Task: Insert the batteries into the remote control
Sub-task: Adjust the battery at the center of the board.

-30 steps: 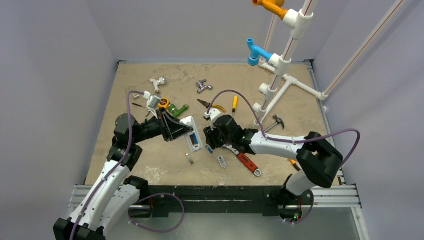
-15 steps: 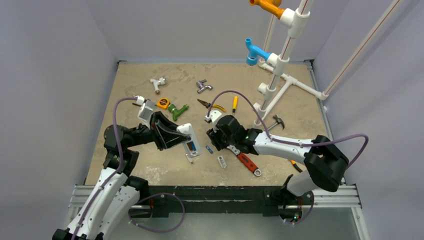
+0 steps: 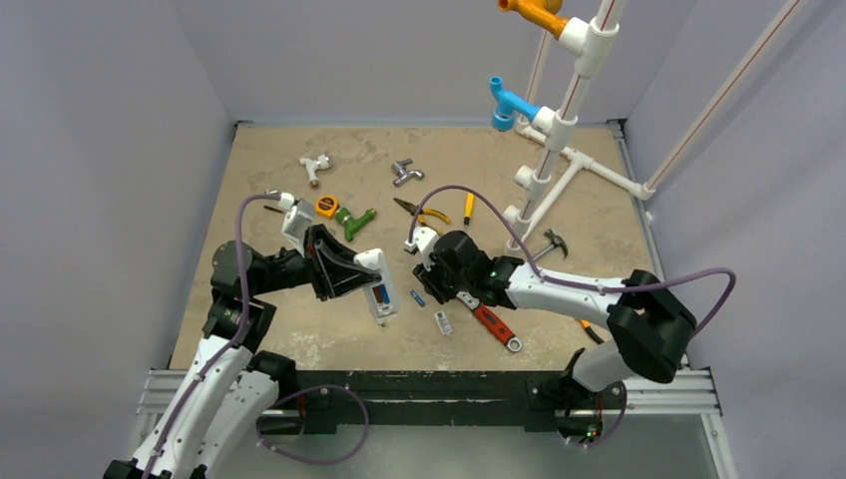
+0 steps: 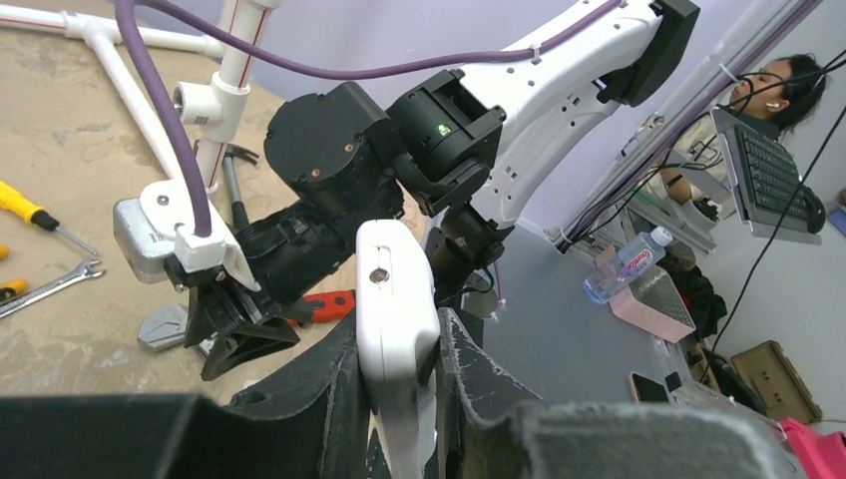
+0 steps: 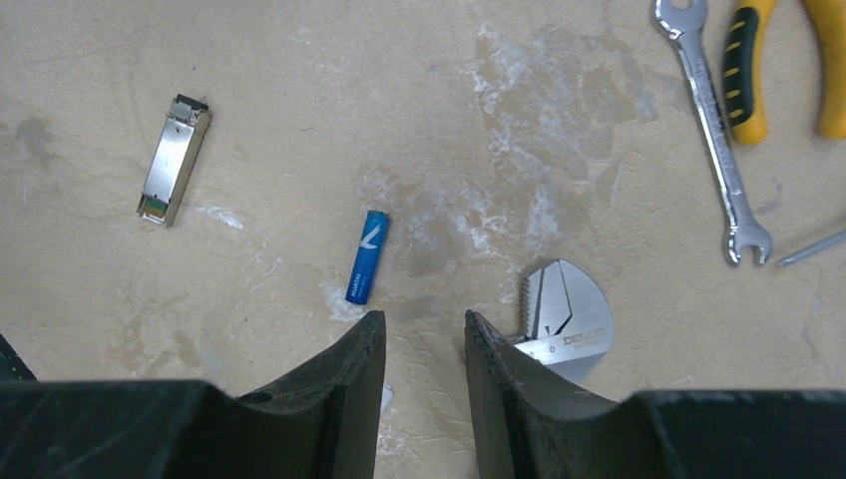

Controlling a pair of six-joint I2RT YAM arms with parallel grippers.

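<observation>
Step in hand, as I read it: picking up the loose battery point(image 5: 365, 257). It's a small blue cell lying flat on the table point(image 3: 299, 329), just right of the remote control point(image 3: 379, 289) and close in front of the right gripper point(image 5: 424, 349). That gripper's jaws stand apart with only bare table between them, so it holds nothing. In the wrist view the cell sits a bit left of the gap, just past the left fingertip.

The left gripper point(image 4: 399, 389) is clamped on the white remote and holds it up off the table, tilted toward the right arm.

Next move, I'd guess: slide the right jaws left so they straddle the cell across its narrow body, come down, then pinch. The adjustable wrench point(image 5: 564, 319) head lies just right of the fingers, so there isn't much room on that side.

As for the battery recess, the top view shows a patch of blue in it (maybe one cell seated, too small to be sure). The silvery metal module point(image 5: 172, 160) lies well left of the cell and isn't part of this.
</observation>
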